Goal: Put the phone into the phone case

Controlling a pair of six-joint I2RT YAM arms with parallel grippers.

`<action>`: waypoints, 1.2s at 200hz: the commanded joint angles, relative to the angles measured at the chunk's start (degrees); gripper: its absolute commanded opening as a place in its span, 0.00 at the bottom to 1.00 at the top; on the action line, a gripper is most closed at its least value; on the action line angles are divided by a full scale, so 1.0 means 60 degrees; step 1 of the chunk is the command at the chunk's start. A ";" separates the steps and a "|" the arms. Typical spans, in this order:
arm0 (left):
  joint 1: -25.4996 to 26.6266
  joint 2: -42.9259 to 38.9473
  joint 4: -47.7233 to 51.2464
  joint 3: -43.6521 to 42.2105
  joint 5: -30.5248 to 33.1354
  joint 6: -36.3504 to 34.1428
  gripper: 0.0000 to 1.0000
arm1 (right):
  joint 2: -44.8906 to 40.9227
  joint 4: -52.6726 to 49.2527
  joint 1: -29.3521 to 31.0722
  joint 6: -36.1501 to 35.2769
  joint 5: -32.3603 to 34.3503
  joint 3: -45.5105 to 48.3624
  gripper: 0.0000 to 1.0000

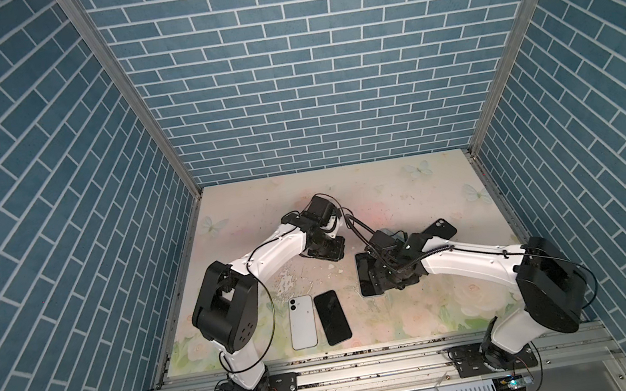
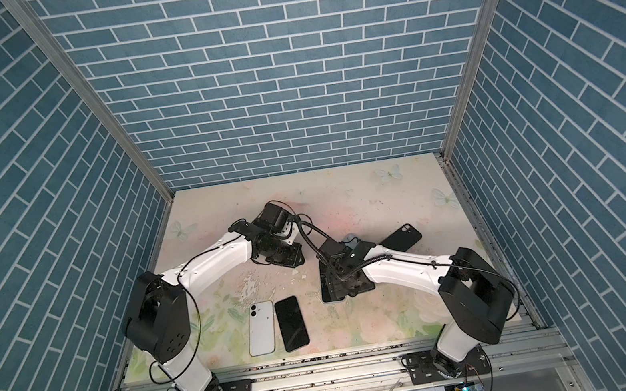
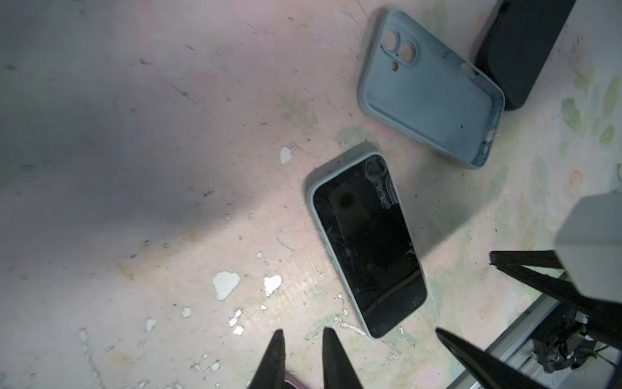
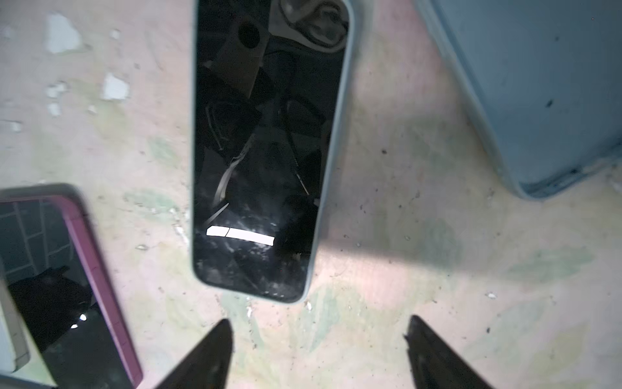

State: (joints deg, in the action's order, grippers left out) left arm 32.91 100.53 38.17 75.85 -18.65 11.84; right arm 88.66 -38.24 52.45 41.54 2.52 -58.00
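Observation:
A phone (image 4: 266,151) with a pale blue frame lies screen up on the mat; it also shows in a top view (image 1: 365,277) and the left wrist view (image 3: 368,242). My right gripper (image 4: 319,321) hovers just off its near end, open, with nothing between the fingers. My left gripper (image 3: 303,332) is shut to a narrow gap, holds nothing and stands a little to the side of that phone. An empty blue-grey phone case (image 3: 430,87) lies open side up beyond it, half hidden under the right wrist in a top view (image 2: 349,238).
A black case (image 1: 440,230) lies behind the right arm. A white phone (image 1: 302,322), back up, and a phone with a purple frame (image 1: 332,317) lie side by side near the front edge. White chips dot the worn floral mat (image 1: 426,314). Blue brick walls enclose the table.

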 commanded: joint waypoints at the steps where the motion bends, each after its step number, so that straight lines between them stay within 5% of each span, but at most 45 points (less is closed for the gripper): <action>1: -0.0453 -0.0519 -0.0173 -0.0101 -0.0003 0.0071 0.23 | 0.0183 0.0104 0.0195 0.0160 -0.0218 -0.0383 0.96; 66: -0.0945 -0.0583 -0.0291 -0.0113 -0.0349 0.0194 0.23 | 0.2428 -0.0830 0.0603 0.1908 0.0700 -0.2044 0.94; 155: -0.0947 -0.0540 -0.0303 -0.0146 -0.0466 0.0225 0.23 | 0.3299 -0.0930 0.0660 0.1856 0.0800 -0.2116 0.91; 240: -0.0950 -0.0326 -0.0297 -0.0084 -0.0549 0.0240 0.23 | 0.2026 0.0271 0.0596 -0.1744 -0.0545 -0.0766 0.77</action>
State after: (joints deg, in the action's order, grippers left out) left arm 27.42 97.47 36.40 75.48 -20.95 13.15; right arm 102.85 -35.31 55.94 41.21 2.35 -63.57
